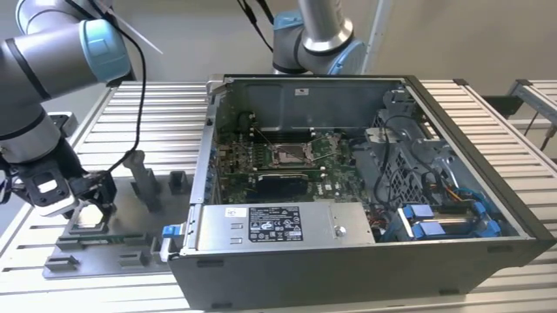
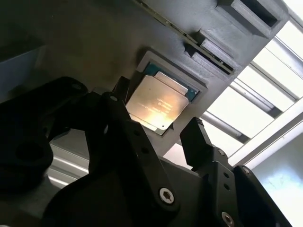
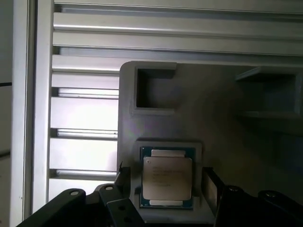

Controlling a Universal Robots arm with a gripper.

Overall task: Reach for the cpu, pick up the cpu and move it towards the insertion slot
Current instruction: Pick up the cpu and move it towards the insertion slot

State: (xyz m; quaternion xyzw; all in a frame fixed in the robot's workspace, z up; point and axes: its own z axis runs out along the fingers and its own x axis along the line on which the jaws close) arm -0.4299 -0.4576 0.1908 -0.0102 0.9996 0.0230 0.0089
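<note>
The cpu [image 3: 166, 177] is a small square chip with a pale metal top, lying flat in a recess of the grey fixture plate [image 3: 156, 85]. In both wrist views my gripper [image 3: 167, 183] stands open just above it, one black finger [image 3: 124, 180] on each side of the chip, with small gaps between the fingers and its edges. The second wrist view shows the cpu [image 2: 158, 101] between the fingertips [image 2: 195, 135]. In the exterior view my gripper [image 1: 87, 208] is low over the fixture plate [image 1: 130, 215] at the exterior view's left. The insertion slot [image 1: 291, 154] sits in the motherboard inside the open case.
The open computer case [image 1: 470, 215] fills the middle and the exterior view's right, with a power supply [image 1: 278, 225] along its near side. Grey upright blocks [image 1: 143, 186] stand on the fixture plate near my gripper. A second arm [image 1: 317, 32] stands behind the case. The table [image 1: 148, 104] is slatted aluminium.
</note>
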